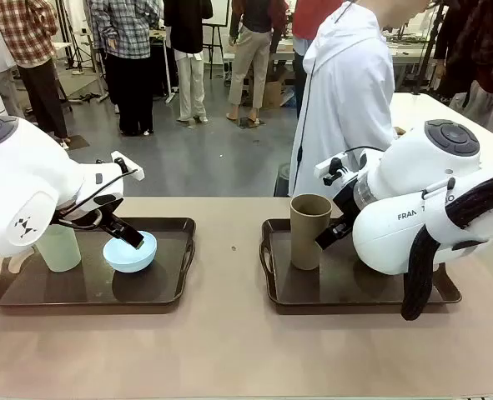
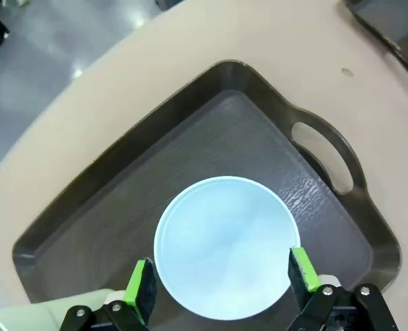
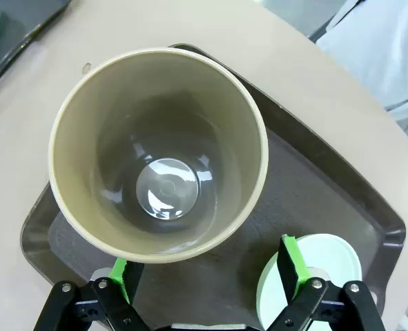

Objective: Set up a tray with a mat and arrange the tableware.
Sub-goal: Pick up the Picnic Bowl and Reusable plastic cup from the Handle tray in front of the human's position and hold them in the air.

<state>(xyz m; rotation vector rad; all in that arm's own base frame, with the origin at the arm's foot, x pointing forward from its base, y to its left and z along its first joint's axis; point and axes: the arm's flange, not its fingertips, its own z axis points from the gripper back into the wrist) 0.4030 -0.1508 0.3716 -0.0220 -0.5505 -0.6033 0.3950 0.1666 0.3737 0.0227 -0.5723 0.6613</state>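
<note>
My jaws are apart on both sides: the left gripper [image 2: 221, 269] straddles the blue bowl [image 2: 221, 238], and the right gripper [image 3: 202, 258] is just beside the brown tumbler [image 3: 159, 152]. I judge I am arranging; next needs a square, gentle close.

Bright, even indoor light from overhead. Only soft, short shadows, close under the left tray [image 1: 88, 296] and the right tray [image 1: 354, 300] on the tabletop [image 1: 229, 350]. Front view sharp up close, slightly softer in the far background. Round bright reflection at the bottom of the brown tumbler [image 3: 159, 155] in the right wrist view. Streaky glare on the left tray beside the light blue bowl [image 2: 224, 248] in the left wrist view; pale glints on the floor [image 2: 72, 65] at its top left. Marked wide-angle bowing toward the edges of both wrist views. Fingers [image 2: 139, 289] at the bottom edge slightly soft.
</note>
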